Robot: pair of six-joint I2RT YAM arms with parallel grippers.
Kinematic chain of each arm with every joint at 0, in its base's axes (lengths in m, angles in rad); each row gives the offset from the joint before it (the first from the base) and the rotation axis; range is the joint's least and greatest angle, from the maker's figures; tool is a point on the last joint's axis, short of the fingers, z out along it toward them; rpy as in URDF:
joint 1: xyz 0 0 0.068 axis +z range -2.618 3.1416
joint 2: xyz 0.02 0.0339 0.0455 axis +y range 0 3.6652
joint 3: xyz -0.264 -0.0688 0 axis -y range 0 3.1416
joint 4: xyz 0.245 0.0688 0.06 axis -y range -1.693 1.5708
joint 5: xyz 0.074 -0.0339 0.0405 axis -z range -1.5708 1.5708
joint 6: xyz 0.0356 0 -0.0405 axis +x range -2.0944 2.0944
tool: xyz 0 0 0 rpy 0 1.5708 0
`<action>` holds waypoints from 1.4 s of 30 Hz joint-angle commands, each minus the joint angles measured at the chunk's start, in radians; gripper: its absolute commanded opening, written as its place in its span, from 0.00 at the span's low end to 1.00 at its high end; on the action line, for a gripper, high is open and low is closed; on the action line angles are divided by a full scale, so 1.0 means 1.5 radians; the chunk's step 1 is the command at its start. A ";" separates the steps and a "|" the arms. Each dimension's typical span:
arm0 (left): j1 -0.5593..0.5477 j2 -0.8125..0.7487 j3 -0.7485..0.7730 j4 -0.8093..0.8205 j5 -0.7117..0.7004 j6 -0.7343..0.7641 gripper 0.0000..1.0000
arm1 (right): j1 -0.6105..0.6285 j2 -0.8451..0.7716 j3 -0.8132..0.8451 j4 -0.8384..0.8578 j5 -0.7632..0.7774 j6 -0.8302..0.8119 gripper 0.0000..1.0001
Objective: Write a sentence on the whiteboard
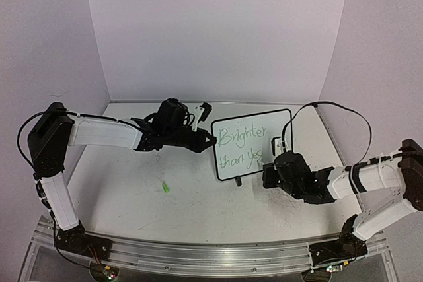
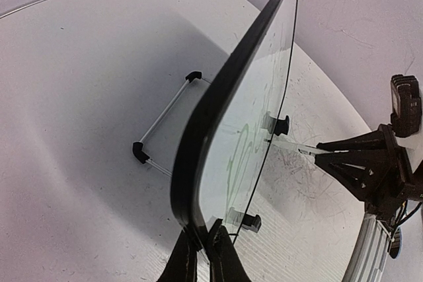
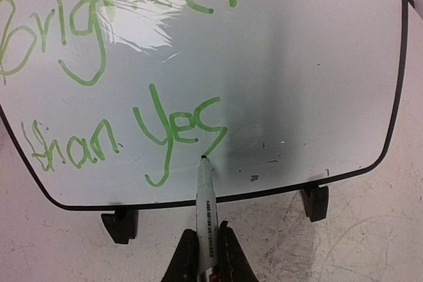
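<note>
The right gripper [image 3: 206,241] is closed tight on a marker [image 3: 205,196]. The marker's long axis runs straight out from the jaws and its dark tip points forward at the board [image 3: 317,64]. The tip sits at the board's face, right at the lower end of the last "s". Up and to the left of the tip the sentence [image 3: 165,123] reads "Brighter" over "than Yes", in green, in two lines. Blank white lies to the right of the tip.

The board stands nearly upright on black feet [image 3: 316,201] just ahead of this gripper. Its long axis runs left to right and its written face is turned toward the right arm.

The left gripper [image 2: 201,246] is clamped on the black frame at the board's left edge, so the board runs edge-on away from its fingers. A wire stand [image 2: 165,120] shows behind the board.

The table [image 1: 132,196] underneath is white and scuffed with grey scratches. A small green bit [image 1: 164,187] lies well to the near side of the left gripper. Plain pale walls [image 1: 211,31] close the back and both sides.
</note>
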 commanded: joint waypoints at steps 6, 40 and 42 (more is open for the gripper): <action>0.010 -0.032 -0.001 0.001 -0.056 0.035 0.00 | -0.009 -0.066 0.016 -0.010 0.041 -0.009 0.00; 0.010 -0.029 0.000 0.001 -0.053 0.034 0.00 | -0.046 -0.029 0.037 -0.011 0.024 -0.025 0.00; 0.010 -0.029 0.000 0.001 -0.053 0.034 0.00 | -0.046 -0.027 0.035 -0.016 0.019 -0.020 0.00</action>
